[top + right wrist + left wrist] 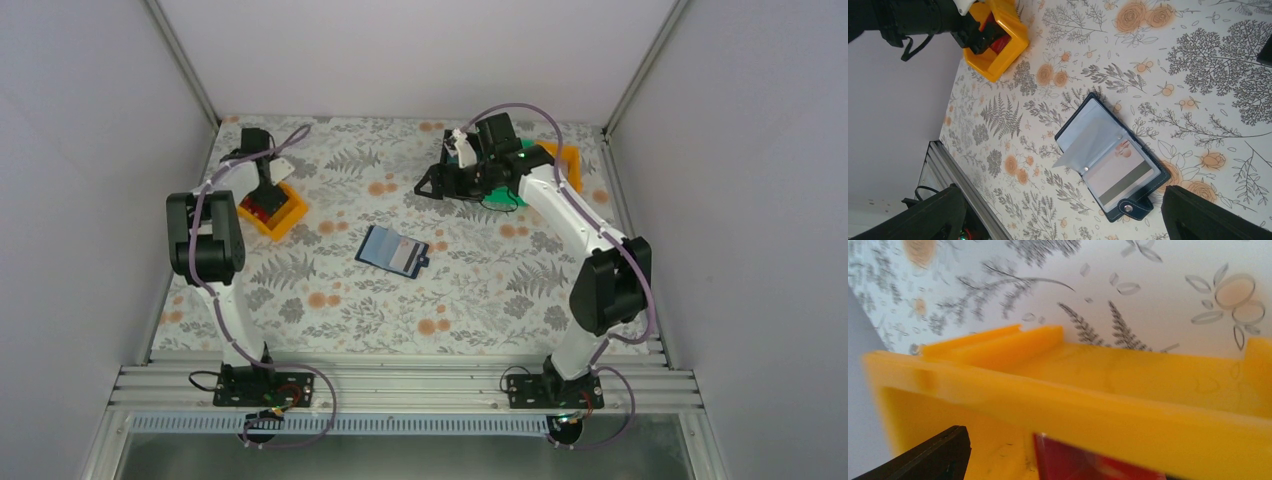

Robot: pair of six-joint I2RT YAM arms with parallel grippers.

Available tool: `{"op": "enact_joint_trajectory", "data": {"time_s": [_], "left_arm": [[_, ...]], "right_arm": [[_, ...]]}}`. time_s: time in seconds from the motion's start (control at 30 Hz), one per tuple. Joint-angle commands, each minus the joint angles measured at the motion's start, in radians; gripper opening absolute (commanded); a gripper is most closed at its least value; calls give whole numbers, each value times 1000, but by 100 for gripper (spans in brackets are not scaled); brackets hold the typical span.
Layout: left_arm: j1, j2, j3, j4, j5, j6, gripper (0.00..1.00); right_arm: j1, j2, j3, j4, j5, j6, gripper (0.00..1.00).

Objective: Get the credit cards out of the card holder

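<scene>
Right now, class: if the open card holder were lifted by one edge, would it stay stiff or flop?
Probably flop: the card holder lies open, one clear sleeve curling up. Thin and flat, so likely light and easy to slide. The card inside may stiffen that half.

Legible text, numbers, brands, signs: none in any view. The pale plastic card with a grey stripe (1120, 175), seated in the open navy-blue folding card holder (1088, 132), shows one small orange mark near the holder's spine, too blurred to read as print.
</scene>
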Motion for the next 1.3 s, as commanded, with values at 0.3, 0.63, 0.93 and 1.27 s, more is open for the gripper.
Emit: {"op": "enact_joint_trajectory", "data": {"time_s": [0.3, 0.63, 0.93, 1.27], "left_arm": [[37, -190, 246, -170, 208, -146, 94], [-328, -406, 94, -410, 662, -251, 90], [-507, -250, -114, -260, 850, -386, 100], [-488, -53, -93, -152, 795, -433, 64]], "right_arm": [[-4, -99, -76, 33, 20, 21, 87], [116, -60, -401, 206, 207, 185, 62], [126, 84, -489, 345, 145, 223, 62], [126, 147, -487, 394, 72, 222, 59]]}}
